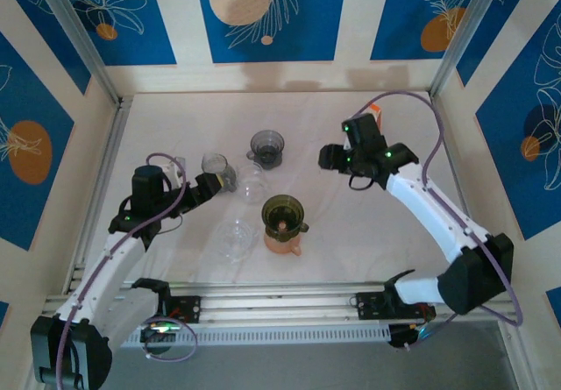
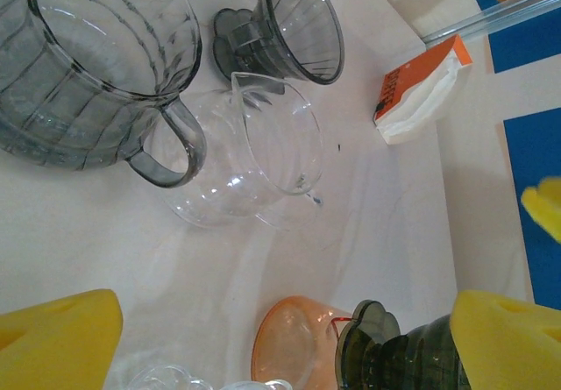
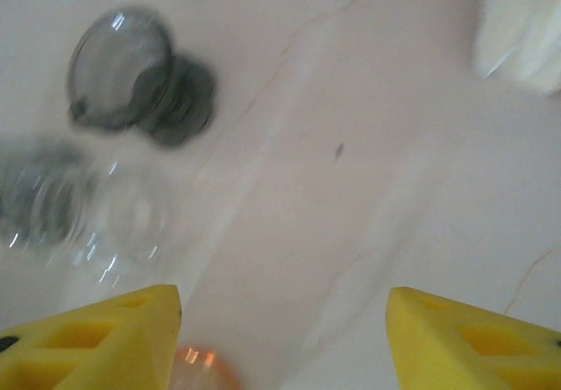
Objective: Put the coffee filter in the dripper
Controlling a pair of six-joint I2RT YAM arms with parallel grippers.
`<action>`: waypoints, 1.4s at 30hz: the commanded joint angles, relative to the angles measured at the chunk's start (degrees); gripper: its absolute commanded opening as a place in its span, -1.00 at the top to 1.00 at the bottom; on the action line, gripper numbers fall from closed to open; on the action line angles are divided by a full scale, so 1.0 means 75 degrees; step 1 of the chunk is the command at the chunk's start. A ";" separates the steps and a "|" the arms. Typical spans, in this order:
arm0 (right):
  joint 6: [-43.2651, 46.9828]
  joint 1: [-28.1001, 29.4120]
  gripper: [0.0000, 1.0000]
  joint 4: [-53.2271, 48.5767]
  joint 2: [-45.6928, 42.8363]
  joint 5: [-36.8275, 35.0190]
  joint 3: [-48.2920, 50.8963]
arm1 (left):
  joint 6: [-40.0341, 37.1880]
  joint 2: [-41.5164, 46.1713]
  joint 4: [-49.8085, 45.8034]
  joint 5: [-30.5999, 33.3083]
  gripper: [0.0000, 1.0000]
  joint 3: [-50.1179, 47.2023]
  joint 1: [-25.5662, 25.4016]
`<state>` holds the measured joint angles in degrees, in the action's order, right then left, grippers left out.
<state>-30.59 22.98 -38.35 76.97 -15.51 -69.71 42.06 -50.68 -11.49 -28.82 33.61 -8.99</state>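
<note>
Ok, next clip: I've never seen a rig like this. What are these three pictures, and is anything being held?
Two white robot arms are bolted at the table's near edge. The wide picture comes from a camera above and behind them; the other two come from a camera on each wrist, so the yellow shapes there are that arm's own fingers. On the table stand a smoky grey jug, a dark dripper, a clear glass server and an olive dripper on an orange vessel; an orange packet of white filters lies further off. The left gripper and the right gripper are both open and hold nothing. The right wrist picture is blurred.
</note>
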 commanded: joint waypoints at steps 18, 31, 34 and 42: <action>0.0503 -0.2475 0.12 0.0306 0.4179 -0.1436 -0.2762 | -0.0312 0.0207 -0.0470 0.0011 -0.88 0.0036 0.0144; 0.0999 -0.2647 0.35 0.0337 0.4700 -0.1514 -0.3150 | -0.0194 -0.0081 -0.0194 0.0004 -0.88 -0.0085 0.0149; 0.1117 -0.2658 0.41 0.0360 0.4788 -0.1607 -0.3173 | -0.0206 -0.0096 -0.0210 0.0013 -0.88 -0.0074 0.0153; 0.1460 -0.2644 0.67 0.0493 0.4895 -0.1615 -0.3146 | -0.0216 -0.0163 -0.0213 0.0035 -0.88 -0.0028 0.0165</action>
<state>-21.17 3.36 -35.22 112.86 -26.68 -91.83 41.45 -51.53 -14.09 -28.88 33.47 -8.67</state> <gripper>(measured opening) 0.171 0.939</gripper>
